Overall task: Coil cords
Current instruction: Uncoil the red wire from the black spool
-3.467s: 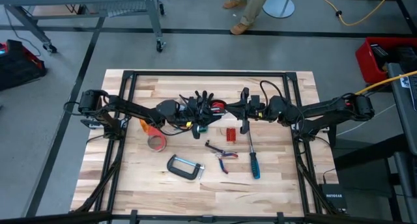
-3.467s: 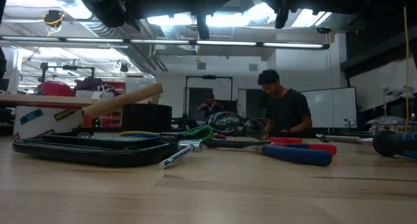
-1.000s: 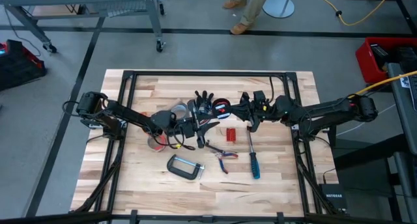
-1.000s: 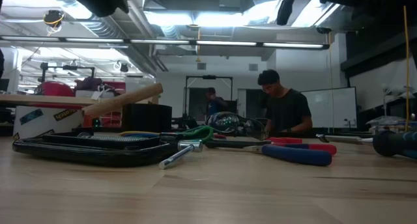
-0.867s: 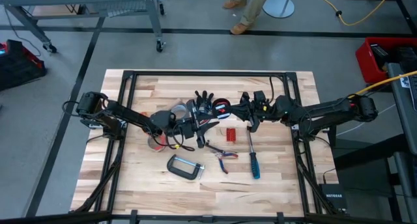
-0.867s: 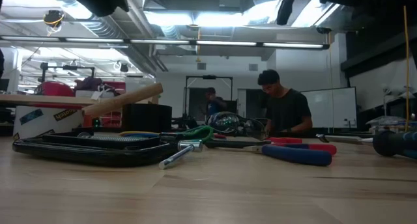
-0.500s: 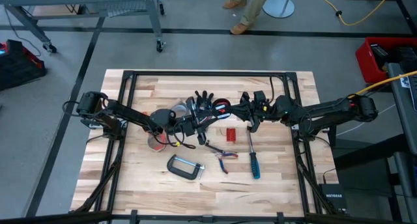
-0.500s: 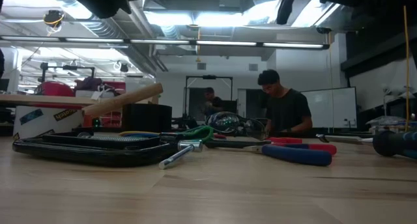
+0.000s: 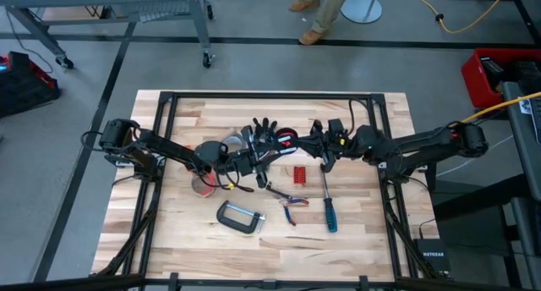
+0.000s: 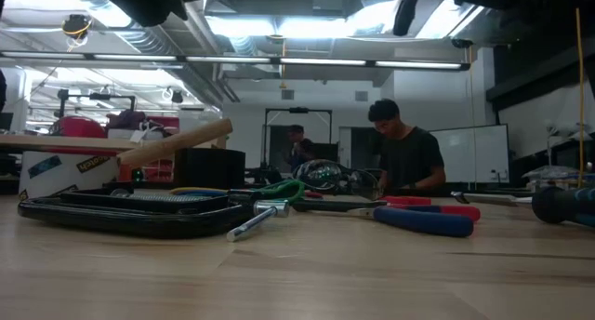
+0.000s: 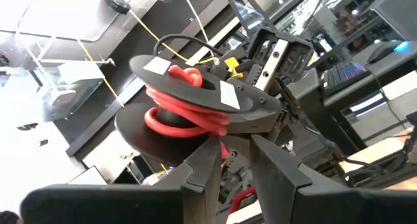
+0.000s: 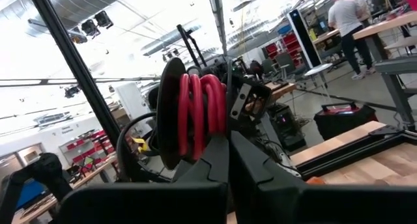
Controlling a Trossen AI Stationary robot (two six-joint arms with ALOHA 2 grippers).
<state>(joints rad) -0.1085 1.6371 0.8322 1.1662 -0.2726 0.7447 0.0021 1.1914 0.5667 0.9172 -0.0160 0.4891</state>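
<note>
A black spool wound with red cord [image 9: 285,141] is held in the air at the table's middle, between my two grippers. It shows in the left wrist view [image 11: 189,113] and in the right wrist view [image 12: 195,113]. My right gripper [image 9: 306,144] is shut at the spool's right side. My left gripper [image 9: 265,152] stands at the spool's left side, with its fingers close together around a piece of the red cord [image 11: 225,150]. What looks like a black glove [image 9: 264,126] lies just beyond the spool. My left gripper has a short piece of the red cord [image 11: 225,150] in the narrow gap between its two fingers, just under the spool's lower flange [image 11: 156,136]. It comes level from the table's left. Whether the pads also touch the flange, I cannot tell. My right gripper pinches the spool at the edge nearest it [image 12: 225,134], just below the red windings, coming level from the table's right. Its own fingers [image 12: 212,152] hide the place of contact. The spool is lifted clear of the table, with its flanges on edge.
On the table lie a grey tape roll [image 9: 230,144], an orange-red tape roll [image 9: 203,185], a C-clamp [image 9: 241,216], pliers [image 9: 287,203], a blue-handled screwdriver [image 9: 328,208] and a small red piece [image 9: 298,174]. People stand in the room beyond [image 10: 404,157].
My left gripper has turned and risen a little beside the spool. The spool and my right gripper have stayed in place.
</note>
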